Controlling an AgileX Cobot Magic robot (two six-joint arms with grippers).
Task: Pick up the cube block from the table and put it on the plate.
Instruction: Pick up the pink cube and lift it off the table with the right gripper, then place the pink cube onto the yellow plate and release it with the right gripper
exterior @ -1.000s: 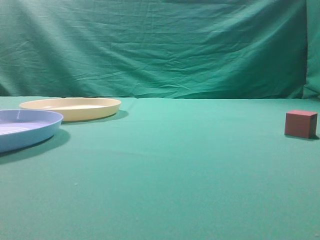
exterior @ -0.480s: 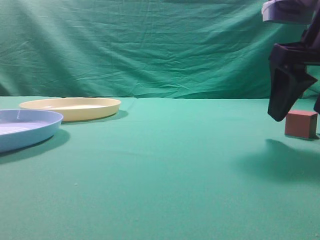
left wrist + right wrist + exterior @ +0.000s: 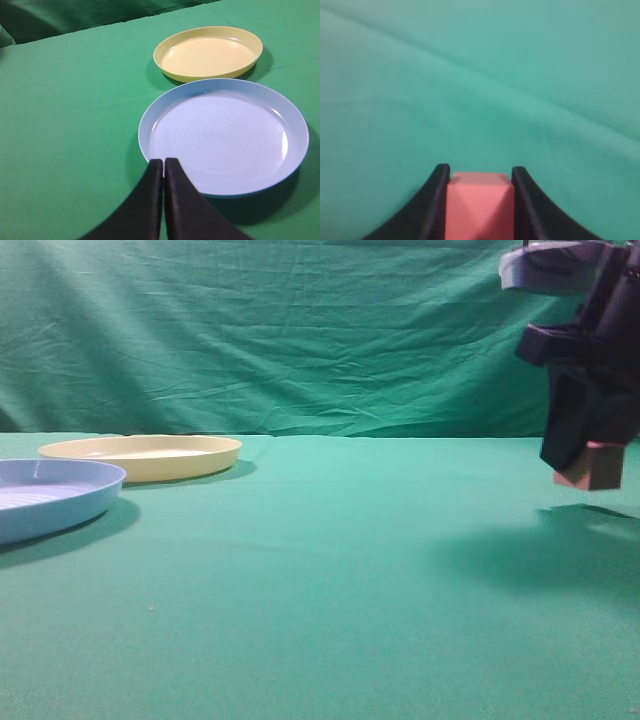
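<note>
You are looking along a table (image 3: 300, 620) draped in plain green cloth, with a creased green backdrop (image 3: 300, 340) hanging behind it. Nearest to you on the left sits a light blue plate (image 3: 50, 495), and just behind it, close but not touching, lies the pale yellow plate (image 3: 145, 455); your left wrist view shows the same pair from above, both with nothing in them. In that view your left gripper (image 3: 163, 165) hangs over the near rim of the blue plate with its two dark fingers pressed together and nothing between them. Far over on the right edge of the exterior view, your right gripper (image 3: 590, 465) points downward and has the cube block (image 3: 592, 465) pinched at its tip, tilted and lifted clear of the cloth, with a soft shadow on the table below it. Your right wrist view confirms the grip: the reddish cube sits squarely between the two black fingers (image 3: 436, 200), each touching a side face. The cube is well apart from the yellow plate, across the width of the table.
</note>
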